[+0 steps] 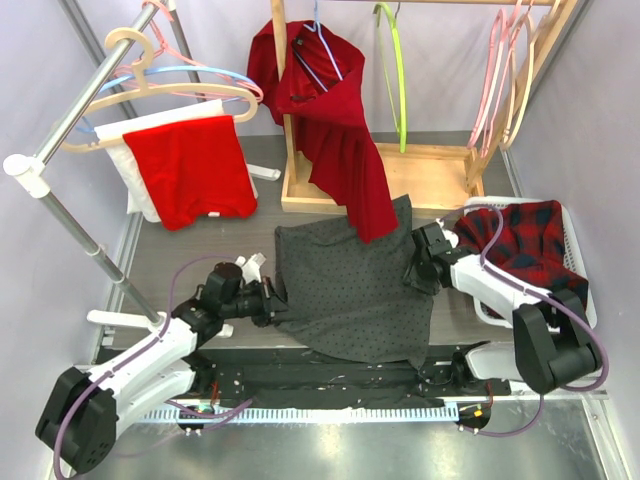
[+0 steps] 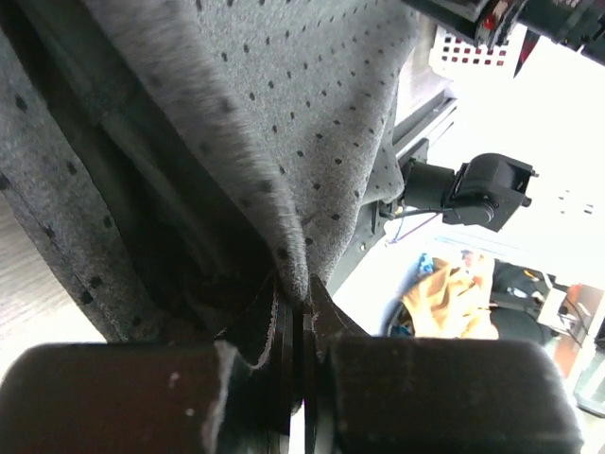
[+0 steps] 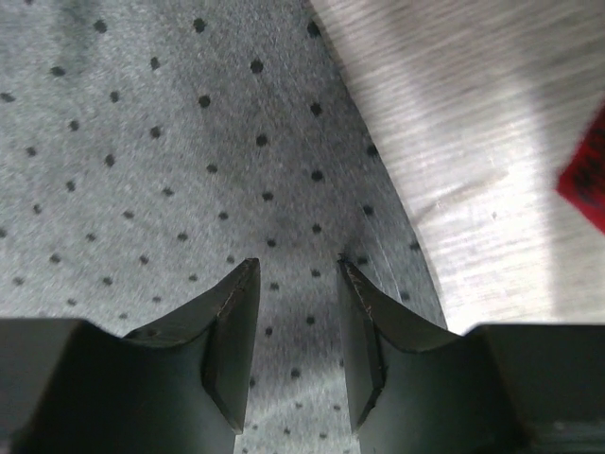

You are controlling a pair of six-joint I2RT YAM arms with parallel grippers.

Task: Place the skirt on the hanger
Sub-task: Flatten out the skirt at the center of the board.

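Observation:
The skirt is dark grey with small black dots and lies spread on the table between the arms. My left gripper is shut on the skirt's left edge; in the left wrist view the fabric rises from the closed jaws. My right gripper is open over the skirt's right edge; in the right wrist view its fingers straddle the dotted cloth near the hem. Hangers hang on the left rail; a green hanger hangs on the wooden rack.
A red shirt over a white one hangs on the left rail. A dark red garment drapes from the wooden rack. A white basket with plaid red cloth stands at right. Pink hangers hang at back right.

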